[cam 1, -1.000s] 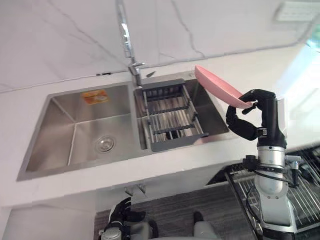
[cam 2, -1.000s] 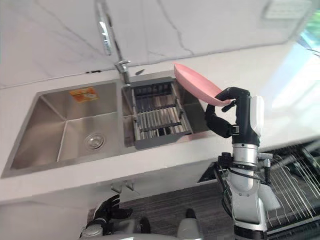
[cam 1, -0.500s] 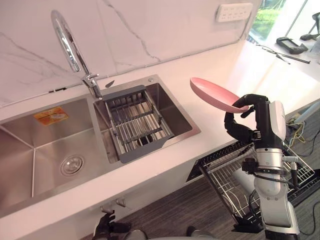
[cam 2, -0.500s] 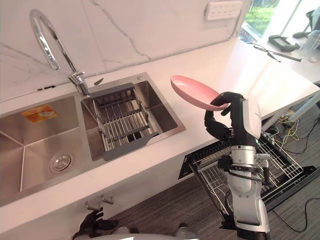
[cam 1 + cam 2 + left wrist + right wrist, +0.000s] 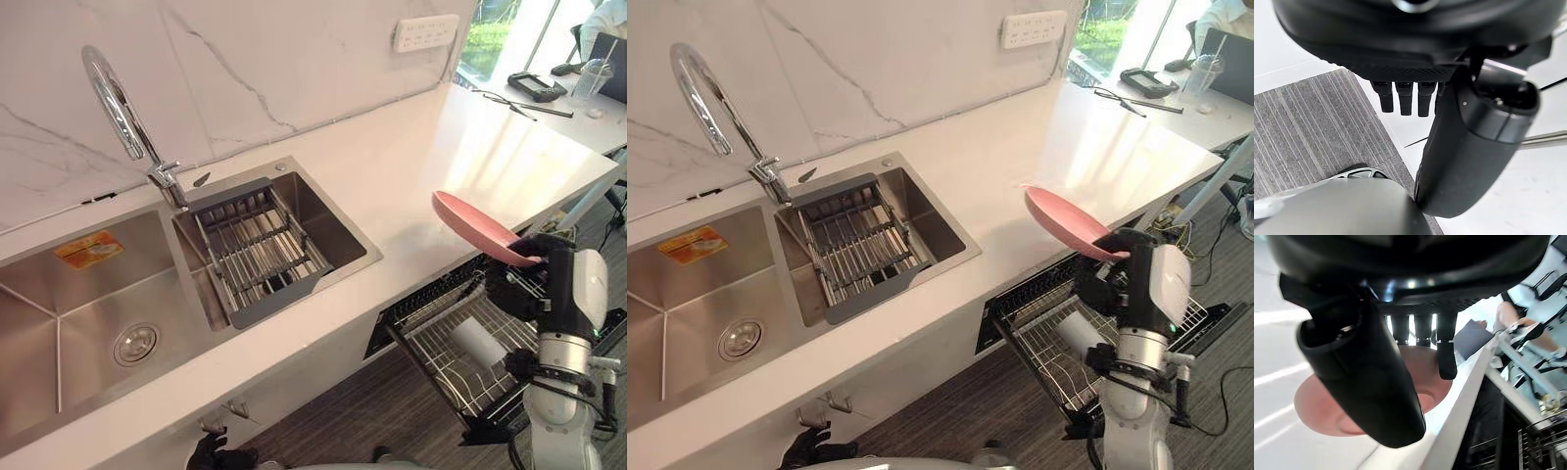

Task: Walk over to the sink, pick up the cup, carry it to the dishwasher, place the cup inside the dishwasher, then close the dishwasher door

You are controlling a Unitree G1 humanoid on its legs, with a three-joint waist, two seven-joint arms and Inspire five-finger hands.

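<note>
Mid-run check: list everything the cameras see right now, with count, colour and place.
pink plate: 1, pink, tilted, held near the counter's edge
sink: 1 with two basins, steel, set in the countertop
faucet: 1, chrome, behind the sink
drain rack: 1, grey, in the right basin
sticker: 1, orange, on the left basin's back wall
countertop: 1, white, around the sink
wall socket: 1, white, on the marble wall
dishwasher rack: 1, wire, pulled out below the counter
white cylinder: 1, lying in the dishwasher rack; perhaps a cup
clear cup: 1, with straw, far end of the counter
right robot hand: dark, pinching the plate's rim
left robot hand: dark, relaxed, low by the cabinet front
</note>
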